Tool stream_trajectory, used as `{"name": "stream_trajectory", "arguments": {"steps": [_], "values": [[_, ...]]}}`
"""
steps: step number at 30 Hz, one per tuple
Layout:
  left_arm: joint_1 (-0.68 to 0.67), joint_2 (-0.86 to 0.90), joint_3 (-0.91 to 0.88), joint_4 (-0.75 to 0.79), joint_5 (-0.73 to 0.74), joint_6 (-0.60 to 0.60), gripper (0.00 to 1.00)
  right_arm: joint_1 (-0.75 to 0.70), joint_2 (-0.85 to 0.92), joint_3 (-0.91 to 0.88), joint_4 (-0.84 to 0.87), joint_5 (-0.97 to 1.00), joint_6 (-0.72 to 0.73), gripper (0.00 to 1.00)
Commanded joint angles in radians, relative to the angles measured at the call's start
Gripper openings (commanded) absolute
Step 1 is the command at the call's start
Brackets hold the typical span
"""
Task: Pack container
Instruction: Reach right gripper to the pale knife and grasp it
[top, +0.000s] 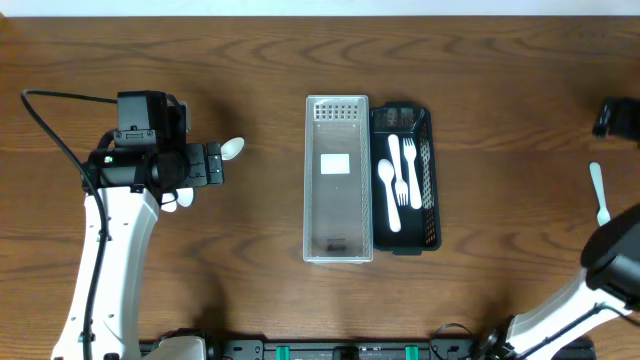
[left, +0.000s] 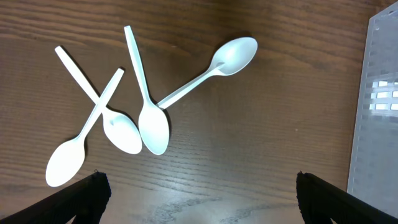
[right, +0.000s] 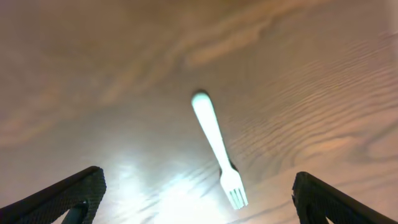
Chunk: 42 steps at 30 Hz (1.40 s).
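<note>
Through the left wrist camera I see the left claw spread wide and gripping nothing, above four white plastic spoons that lie loosely crossed on the brown wooden table. The right claw, also spread and empty, hovers over a single white plastic fork. The black slotted plastic container sits mid-table against a clear rectangular plastic tray, and holds one packed spoon and two packed forks.
</note>
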Motion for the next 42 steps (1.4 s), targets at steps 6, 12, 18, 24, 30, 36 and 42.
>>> {"name": "stream_trajectory", "arguments": {"steps": [6,12,18,24,30,36,42], "values": [[0.005,0.004,0.011,-0.004,0.003,0.006,0.98,-0.093,0.138,-0.106,0.096,-0.065,-0.121,0.99],[0.005,0.004,0.011,-0.004,0.003,0.006,0.98,-0.109,0.224,-0.149,0.123,-0.078,-0.121,0.99],[0.005,0.004,0.011,-0.003,0.003,0.006,0.98,-0.11,0.286,-0.155,0.112,-0.102,-0.12,0.92],[0.005,0.004,0.011,-0.003,0.003,0.006,0.98,-0.11,0.301,-0.2,0.119,-0.12,-0.1,0.77],[0.005,0.004,0.011,-0.003,0.003,0.006,0.98,-0.11,0.301,-0.214,0.121,-0.123,-0.055,0.56],[0.005,0.004,0.011,-0.003,0.003,0.006,0.98,-0.109,0.301,-0.214,0.113,-0.15,-0.029,0.45],[0.005,0.004,0.011,-0.004,0.003,0.006,0.98,-0.102,0.301,-0.214,0.113,-0.19,-0.023,0.4]]}}
